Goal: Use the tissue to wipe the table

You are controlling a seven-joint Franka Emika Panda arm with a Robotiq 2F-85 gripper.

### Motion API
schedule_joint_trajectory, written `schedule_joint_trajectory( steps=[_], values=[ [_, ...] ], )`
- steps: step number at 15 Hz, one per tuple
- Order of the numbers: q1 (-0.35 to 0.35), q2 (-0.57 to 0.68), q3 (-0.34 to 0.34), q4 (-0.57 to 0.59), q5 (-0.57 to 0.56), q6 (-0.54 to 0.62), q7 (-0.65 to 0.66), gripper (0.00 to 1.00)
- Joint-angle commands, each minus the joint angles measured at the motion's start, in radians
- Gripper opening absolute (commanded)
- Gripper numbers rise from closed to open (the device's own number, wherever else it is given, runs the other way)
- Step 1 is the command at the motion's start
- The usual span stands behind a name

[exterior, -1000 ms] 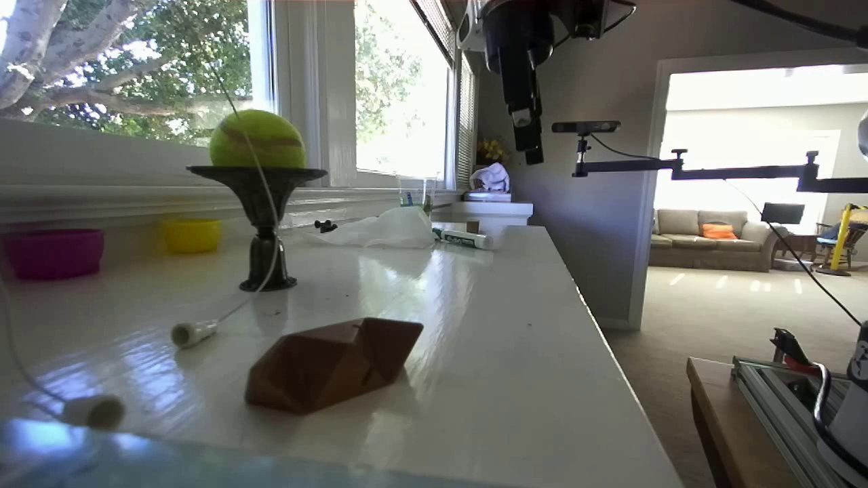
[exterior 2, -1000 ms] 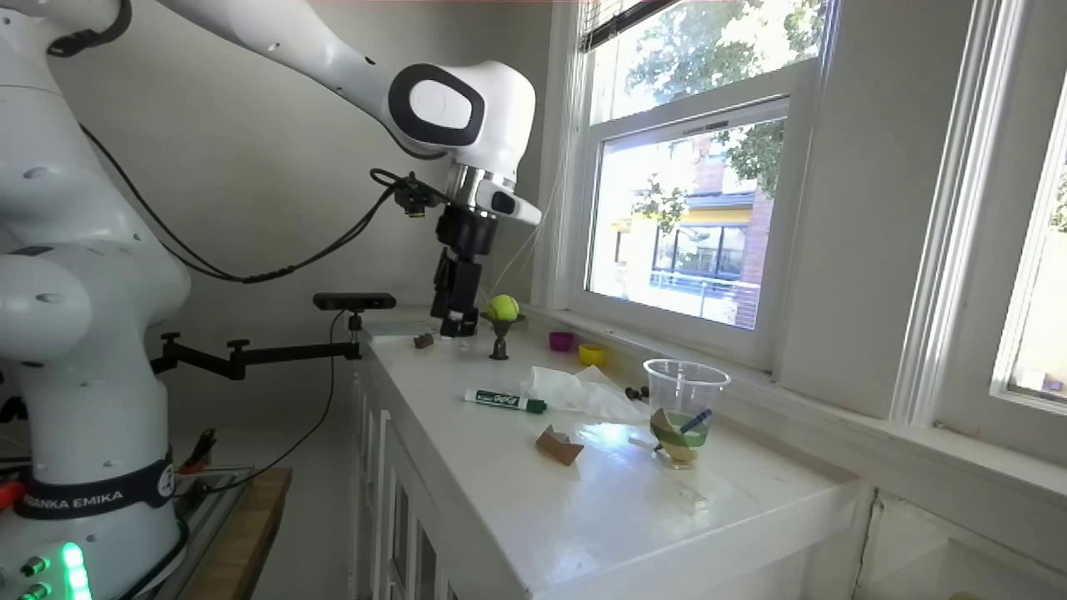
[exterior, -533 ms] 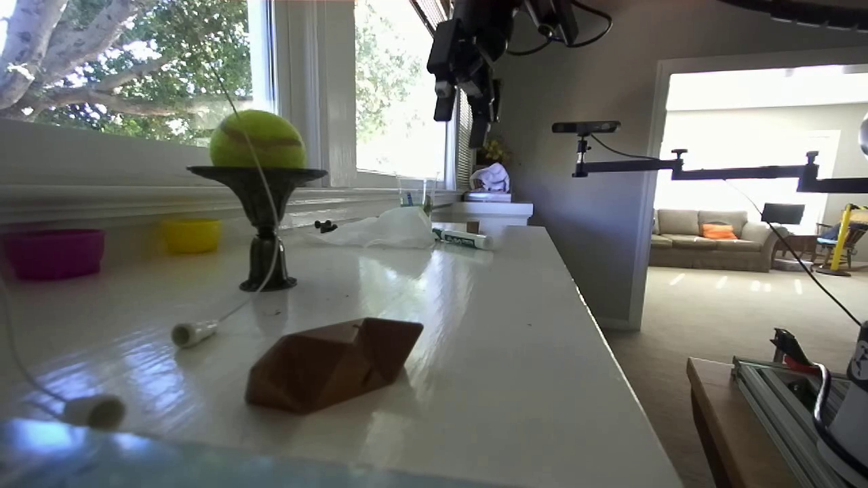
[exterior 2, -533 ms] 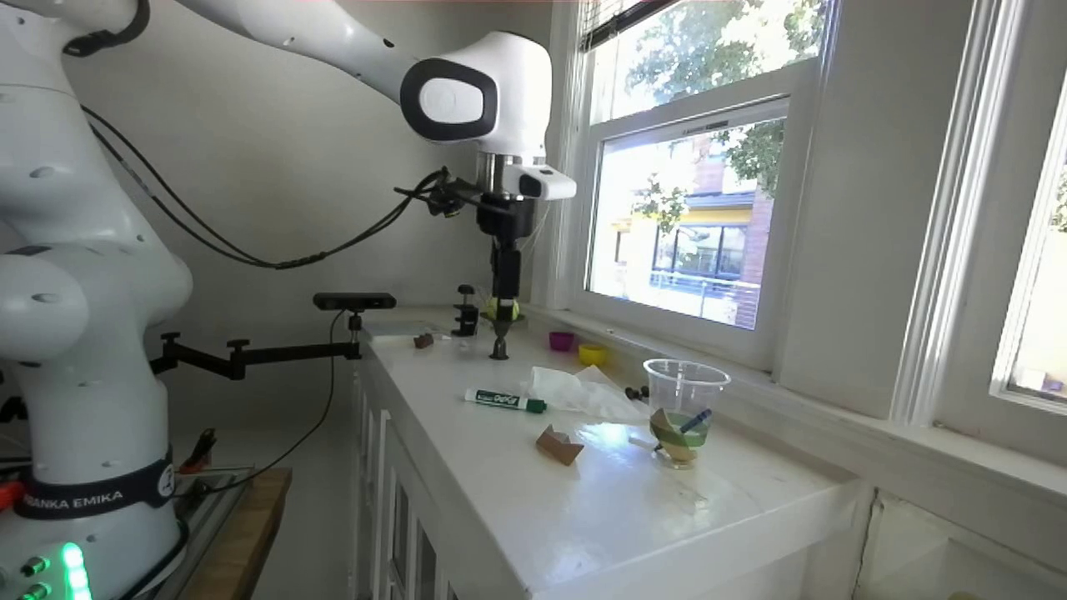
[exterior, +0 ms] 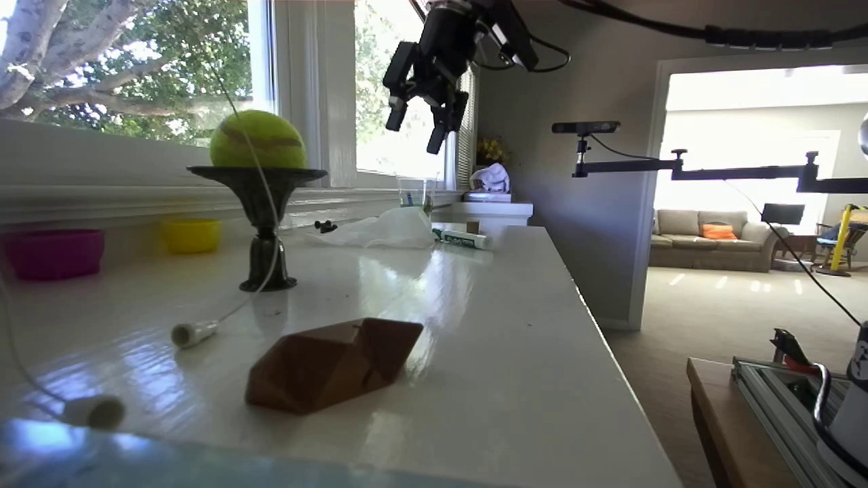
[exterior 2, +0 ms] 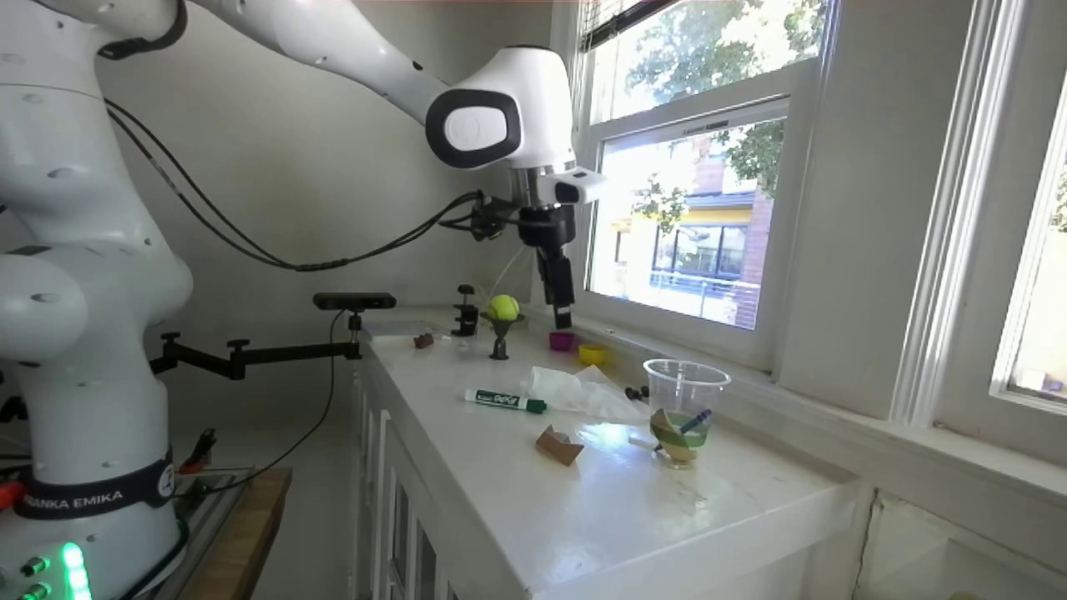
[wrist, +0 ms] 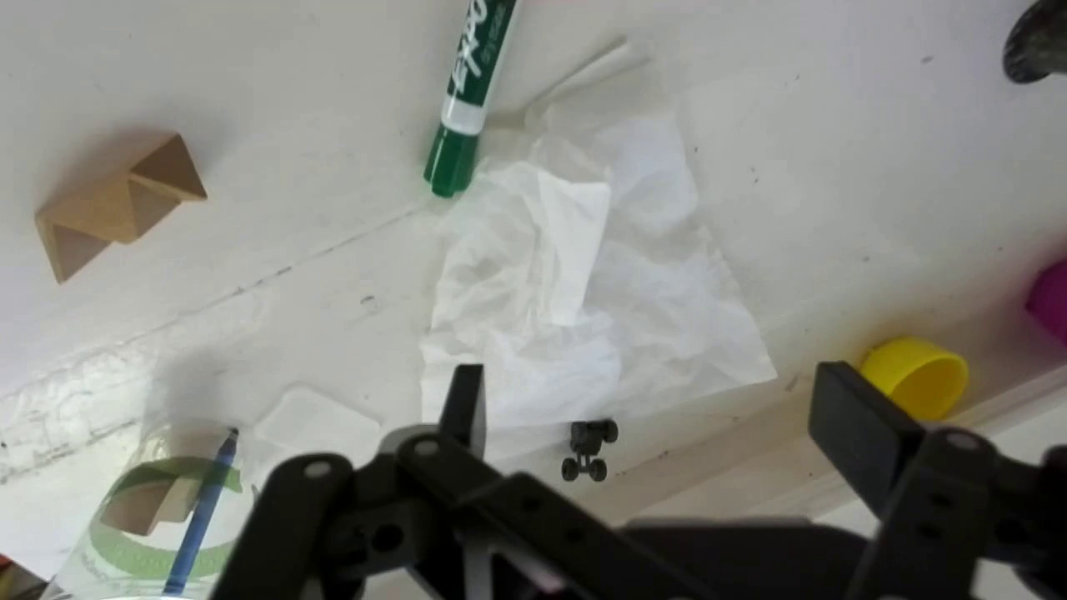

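Observation:
A crumpled white tissue (wrist: pixel 575 275) lies spread on the white table (wrist: pixel 317 108). It also shows in both exterior views (exterior: pixel 386 228) (exterior 2: pixel 583 393). My black gripper (wrist: pixel 658 408) is open and empty, its two fingers wide apart. In the wrist view the fingertips lie over the tissue's lower edge and the strip by the window. In both exterior views the gripper (exterior: pixel 415 130) (exterior 2: pixel 563 318) hangs above the table, apart from the tissue and on its window side.
A green marker (wrist: pixel 471 92) touches or nearly touches the tissue. A small dark wheeled toy (wrist: pixel 589 450) sits at its edge. A clear cup (exterior 2: pixel 685 392), brown faceted pieces (exterior 2: pixel 558 446), yellow (exterior 2: pixel 593 355) and purple bowls (exterior 2: pixel 562 341), and a stand with a tennis ball (exterior: pixel 258 139) are around.
My gripper has moved toward the window and turned, so both fingers now show apart in an exterior view. The tissue and other objects have not moved.

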Motion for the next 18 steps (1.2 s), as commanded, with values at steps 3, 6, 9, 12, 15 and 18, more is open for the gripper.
schedule_joint_trajectory(
  steps=[3,6,9,12,15,18],
  values=[
    [0.002,0.100,0.010,0.022,-0.011,0.141,-0.040,1.00],
    [0.001,0.139,0.016,0.014,-0.017,0.180,-0.044,1.00],
    [0.000,0.168,0.017,0.010,-0.005,0.187,-0.053,1.00],
    [-0.001,0.200,0.018,0.007,0.000,0.194,-0.055,1.00],
    [-0.004,0.222,0.019,0.005,-0.003,0.197,-0.054,1.00],
    [-0.006,0.254,0.021,0.002,-0.016,0.201,-0.044,1.00]
  ],
)
